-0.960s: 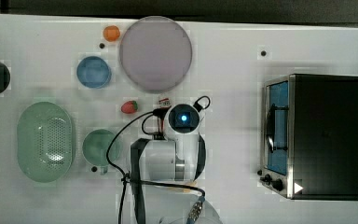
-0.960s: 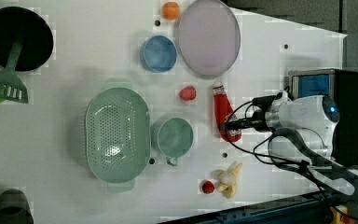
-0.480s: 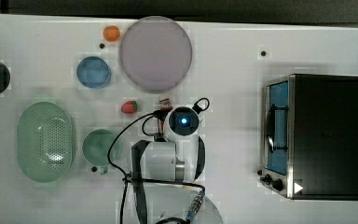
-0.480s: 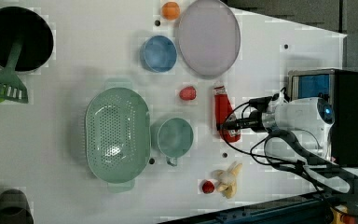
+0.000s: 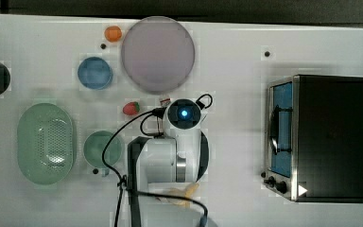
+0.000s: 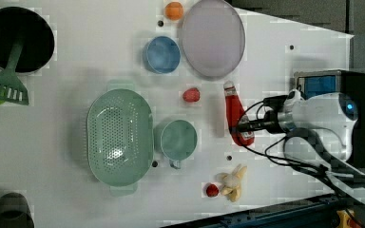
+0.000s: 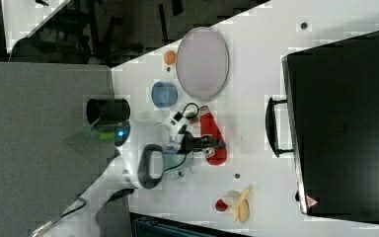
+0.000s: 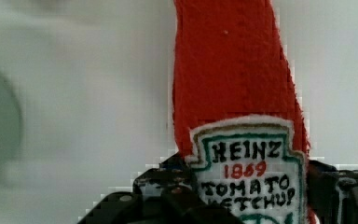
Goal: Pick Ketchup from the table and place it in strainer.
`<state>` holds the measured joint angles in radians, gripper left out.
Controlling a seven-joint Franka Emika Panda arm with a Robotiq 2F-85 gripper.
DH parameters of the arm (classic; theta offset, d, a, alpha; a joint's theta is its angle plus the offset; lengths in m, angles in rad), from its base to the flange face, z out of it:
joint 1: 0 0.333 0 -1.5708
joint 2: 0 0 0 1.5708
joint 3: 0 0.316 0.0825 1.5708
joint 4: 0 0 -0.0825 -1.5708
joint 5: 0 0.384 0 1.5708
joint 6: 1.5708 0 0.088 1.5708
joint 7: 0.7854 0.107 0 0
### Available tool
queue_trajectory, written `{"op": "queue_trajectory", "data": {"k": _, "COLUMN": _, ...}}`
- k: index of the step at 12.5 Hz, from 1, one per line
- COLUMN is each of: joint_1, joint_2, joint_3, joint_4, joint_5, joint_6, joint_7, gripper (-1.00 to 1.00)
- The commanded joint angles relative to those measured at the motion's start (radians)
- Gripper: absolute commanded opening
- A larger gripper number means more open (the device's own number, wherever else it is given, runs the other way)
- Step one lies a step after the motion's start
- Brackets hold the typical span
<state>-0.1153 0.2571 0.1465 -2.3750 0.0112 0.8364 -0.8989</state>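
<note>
The Ketchup (image 6: 235, 111) is a red soft bottle with a white cap, held just above the white table, cap toward the lilac plate. My gripper (image 6: 243, 127) reaches down over its lower body, and the fingers (image 8: 161, 186) press against both sides of the white label, shut on the bottle (image 8: 233, 70). In the right view the gripper (image 7: 212, 143) sits on the Ketchup (image 7: 211, 129) near its wide end. The strainer (image 6: 100, 111), a pale green oval basin with a perforated centre, stands apart at the left view's left, beyond the green cup. It also appears in the top view as the strainer (image 5: 27, 127).
Between bottle and strainer stand a round green cup (image 6: 178, 138) and a strawberry (image 6: 191, 95). A blue bowl (image 6: 161, 53), lilac plate (image 6: 213, 37) and orange (image 6: 173, 9) lie farther off. A banana toy (image 6: 233, 183) and small red fruit (image 6: 212, 190) lie nearby. A toaster oven (image 5: 326, 137) is at the top view's right.
The fingers have come in from wide open and closed against the sides of the Ketchup. The arm has risen slightly, and the bottle is lifted off the table.
</note>
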Motion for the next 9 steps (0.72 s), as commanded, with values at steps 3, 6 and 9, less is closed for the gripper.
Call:
{"op": "queue_trajectory", "data": {"k": 3, "joint_1": 0.007, "joint_2": -0.269, "joint_3": 0.024, "joint_4": 0.191, "joint_5": 0.003, "joint_6": -0.374, "joint_7": 0.028, "gripper": 0.24}}
{"op": "queue_trajectory", "data": {"k": 6, "joint_1": 0.022, "joint_2": -0.309, "joint_3": 0.085, "joint_4": 0.282, "joint_5": 0.014, "joint_6": -0.518, "joint_7": 0.146, "gripper": 0.24}}
{"op": "queue_trajectory", "data": {"k": 9, "joint_1": 0.038, "joint_2": -0.306, "joint_3": 0.182, "joint_4": 0.306, "joint_5": 0.026, "joint_6": -0.517, "joint_7": 0.232, "gripper": 0.24}}
